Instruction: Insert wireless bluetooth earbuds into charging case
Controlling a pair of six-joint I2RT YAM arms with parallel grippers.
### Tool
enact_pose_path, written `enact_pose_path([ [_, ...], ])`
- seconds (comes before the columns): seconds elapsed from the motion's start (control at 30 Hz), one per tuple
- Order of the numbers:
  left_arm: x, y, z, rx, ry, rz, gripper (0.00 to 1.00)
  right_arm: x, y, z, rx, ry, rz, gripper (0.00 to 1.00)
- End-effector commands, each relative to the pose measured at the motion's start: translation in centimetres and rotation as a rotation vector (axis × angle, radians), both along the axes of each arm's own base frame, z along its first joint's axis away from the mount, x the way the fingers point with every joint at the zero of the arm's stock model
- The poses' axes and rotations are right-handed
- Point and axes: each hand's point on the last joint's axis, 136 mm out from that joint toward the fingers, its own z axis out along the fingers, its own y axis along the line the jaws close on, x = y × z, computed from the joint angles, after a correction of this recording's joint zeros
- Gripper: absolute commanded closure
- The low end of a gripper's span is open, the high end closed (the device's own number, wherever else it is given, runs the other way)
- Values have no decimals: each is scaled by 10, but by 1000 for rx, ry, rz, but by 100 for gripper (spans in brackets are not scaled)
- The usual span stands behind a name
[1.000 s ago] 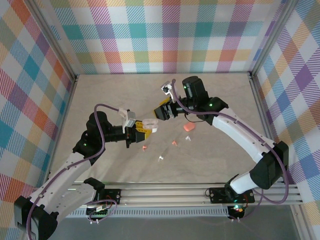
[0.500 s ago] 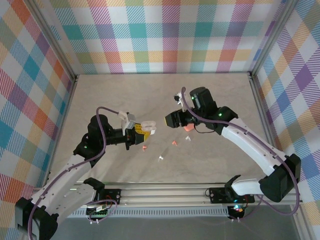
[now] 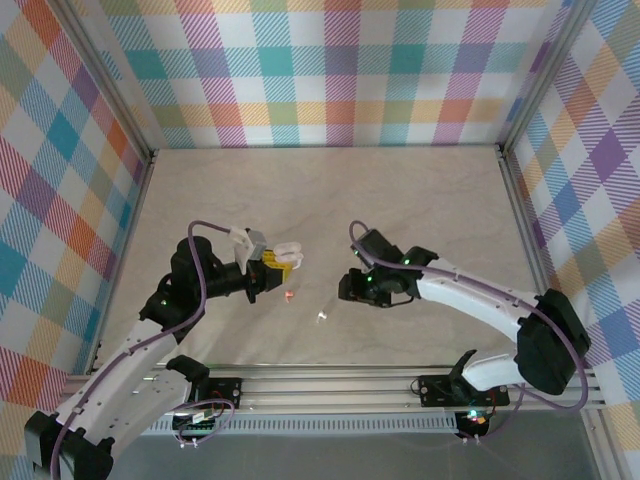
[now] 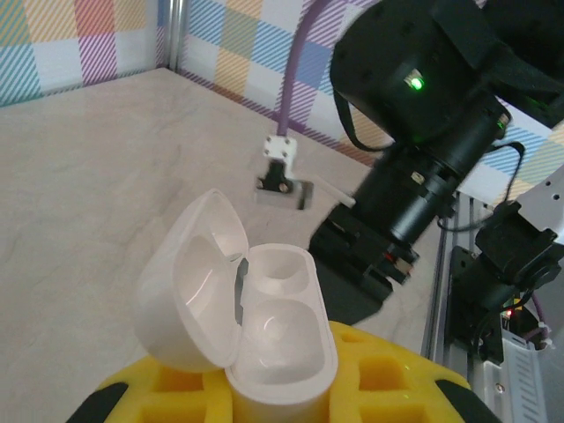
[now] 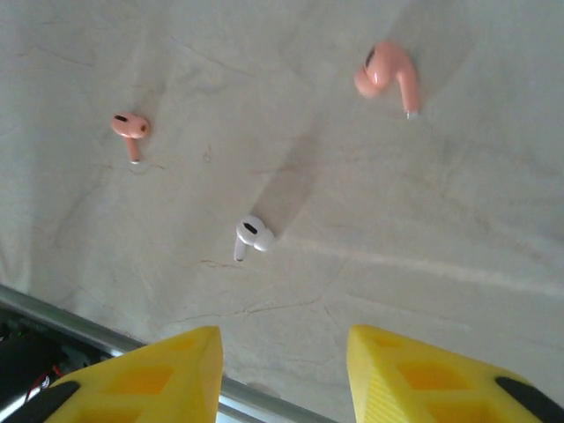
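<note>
My left gripper (image 3: 272, 262) is shut on a white charging case (image 3: 287, 252) and holds it above the table. In the left wrist view the case (image 4: 282, 339) stands upright between the yellow fingers (image 4: 401, 383), with its lid (image 4: 189, 282) swung open and both wells empty. My right gripper (image 3: 352, 286) hangs low over the table, to the right of the case. Its yellow fingertips (image 5: 154, 374) stand apart with nothing between them, so the gripper (image 5: 282, 374) is open. Below it lie a white earbud (image 5: 251, 236) and two pink earbuds (image 5: 130, 128) (image 5: 388, 75). From above, a pink earbud (image 3: 290, 295) and a white earbud (image 3: 322, 317) show.
The aluminium rail (image 3: 330, 378) runs along the table's near edge, close to the right fingertips in the right wrist view. Checkered walls (image 3: 320, 70) close in the back and both sides. The right arm's black wrist (image 4: 414, 132) stands to the right of the held case.
The right arm has swung away from the case, down and toward the near edge, and now sits low over the earbuds with narrower jaws. The left gripper still holds the open case.
</note>
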Motion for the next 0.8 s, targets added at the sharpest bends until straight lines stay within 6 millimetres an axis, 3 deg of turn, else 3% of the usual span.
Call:
enact_pose_path([
  [0.0,-4,5,12,-7,-19,13,100,-2,4,-15,-23,27,-175,59],
  [0.13,-16,5,14,-25,-36,-25,100,-13,22,-23,-45,41,-183,58],
  [0.37,-43,5,42,-34,-149,-111,100,-30,47,-49,-30,82,-216,62],
  [0.57,-61,14,33,91,-94,-148,100,-28,51,-66,-50,102,-243,69],
  [0.77,-61,19,29,75,-146,-107,100,-23,56,-72,-68,94,-239,69],
])
